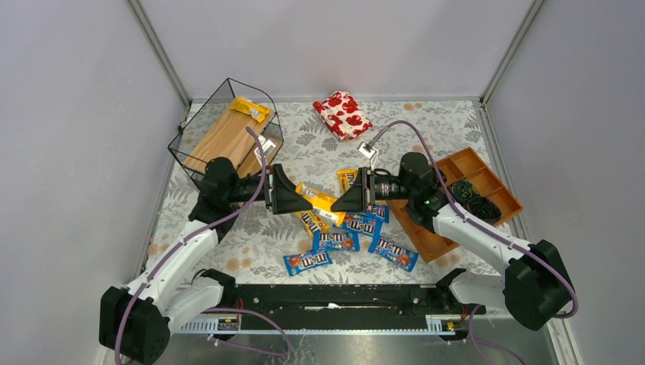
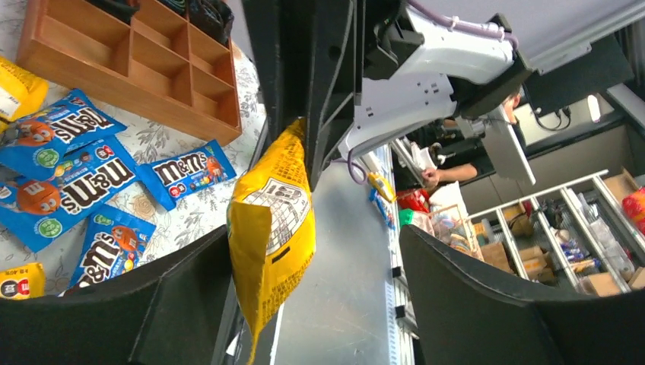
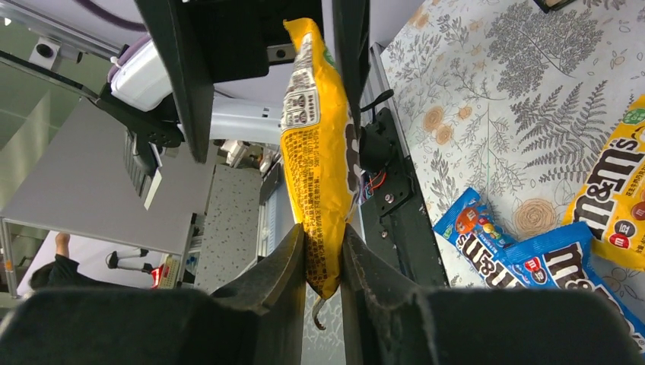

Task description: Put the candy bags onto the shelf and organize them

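Above the fern-print tablecloth [image 1: 456, 129], the right gripper [image 3: 323, 258] pinches a yellow M&M's bag [image 1: 319, 199] mid-table; the left gripper [image 2: 313, 232] gapes around its other end. Left should clamp firmly before right releases.

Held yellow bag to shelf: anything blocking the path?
No loose object visible. The yellow bag, pinched by the right gripper, sits between the open fingers of the left gripper. Only the left arm itself lies between it and the shelf. One yellow packet already lies at the shelf board's far end.
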